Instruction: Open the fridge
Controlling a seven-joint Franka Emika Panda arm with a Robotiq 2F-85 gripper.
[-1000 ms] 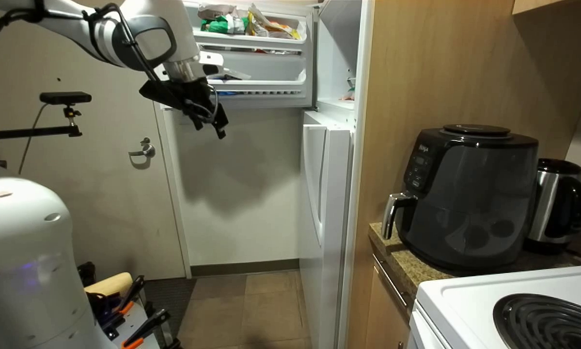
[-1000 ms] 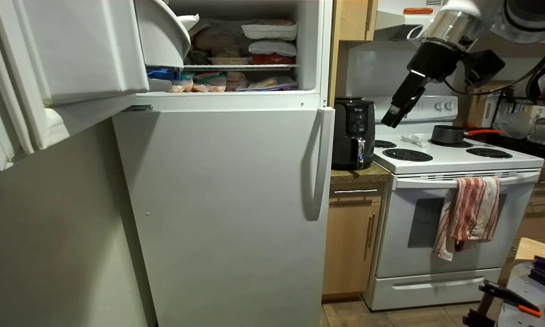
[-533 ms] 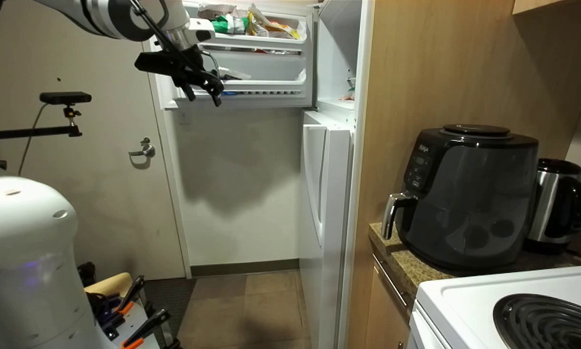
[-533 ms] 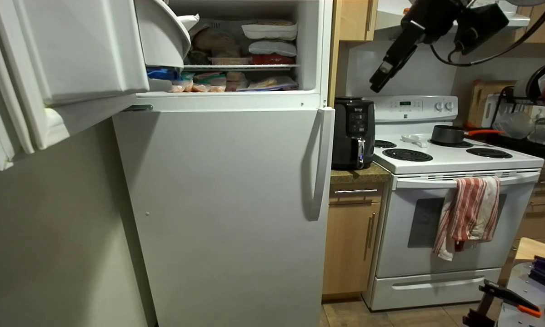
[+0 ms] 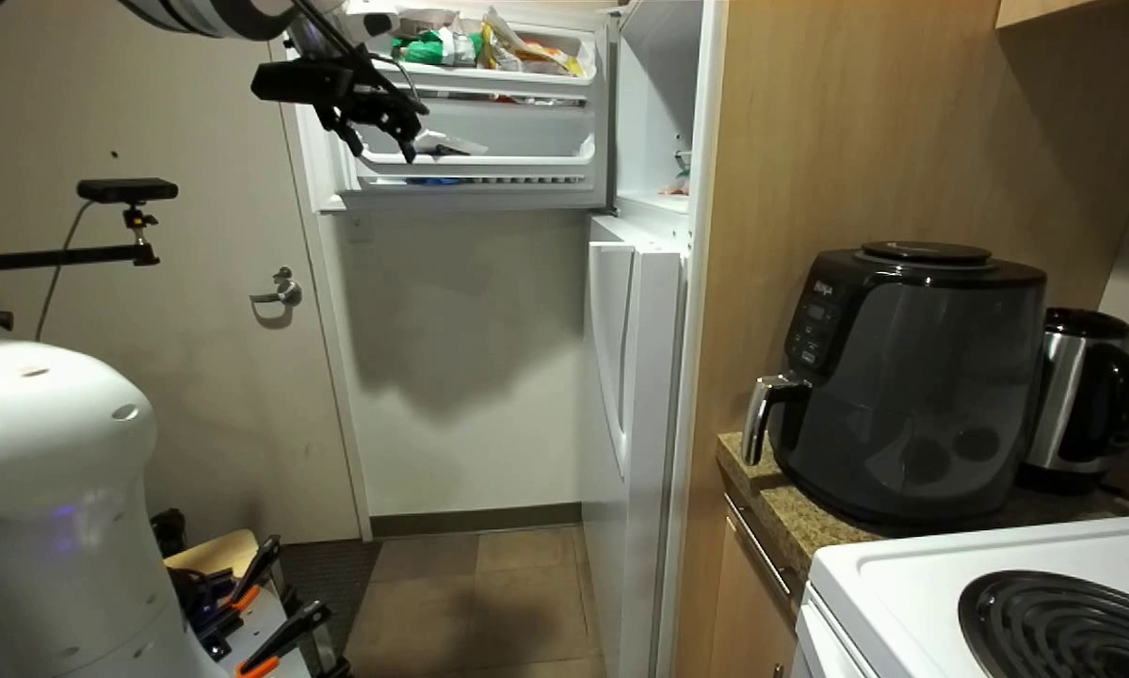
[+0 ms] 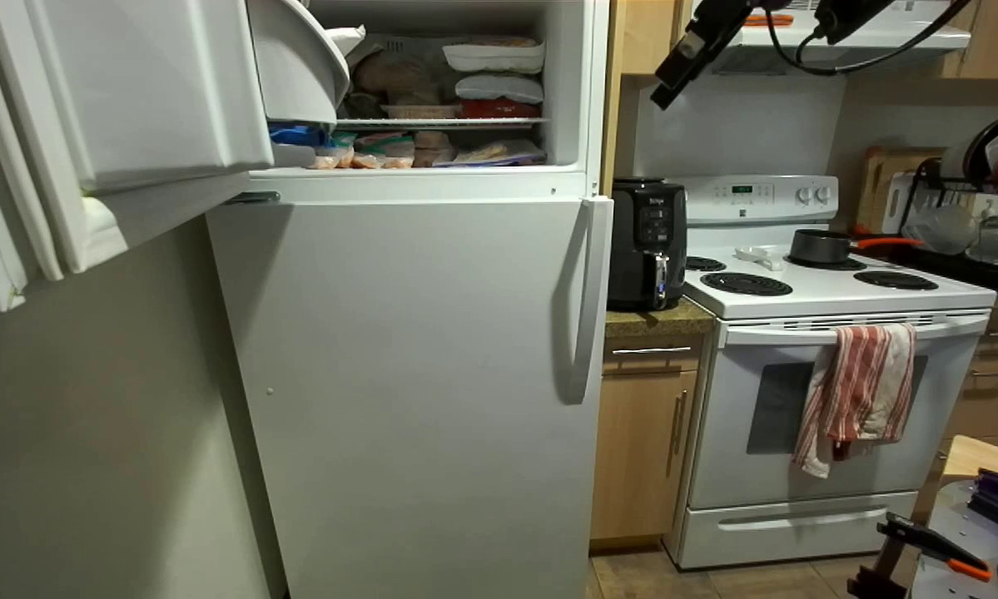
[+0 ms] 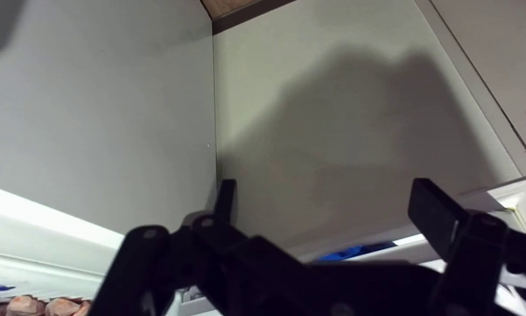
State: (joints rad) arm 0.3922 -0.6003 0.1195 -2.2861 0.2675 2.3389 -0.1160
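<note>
- air fryer point(image 5: 912, 386) hides a chunk of the kettle point(image 5: 1082, 395) beside it
- gripper point(image 5: 382, 151): well apart from the air fryer, jaws spread, arm point(image 5: 197, 13) cropped up top
- fridge point(image 6: 407, 333): beside the air fryer, upper door wide open, top's cut off tho

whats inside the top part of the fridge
On the shelf, a white tray above a white packet and red package; bagged food below. The open upper door hides the hinge side.

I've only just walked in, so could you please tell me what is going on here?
A robot arm is moving upward near the fridge. The upper door already stands wide open, with packaged food showing inside, while the lower door is shut. The fingers are spread apart, holding nothing.
</note>
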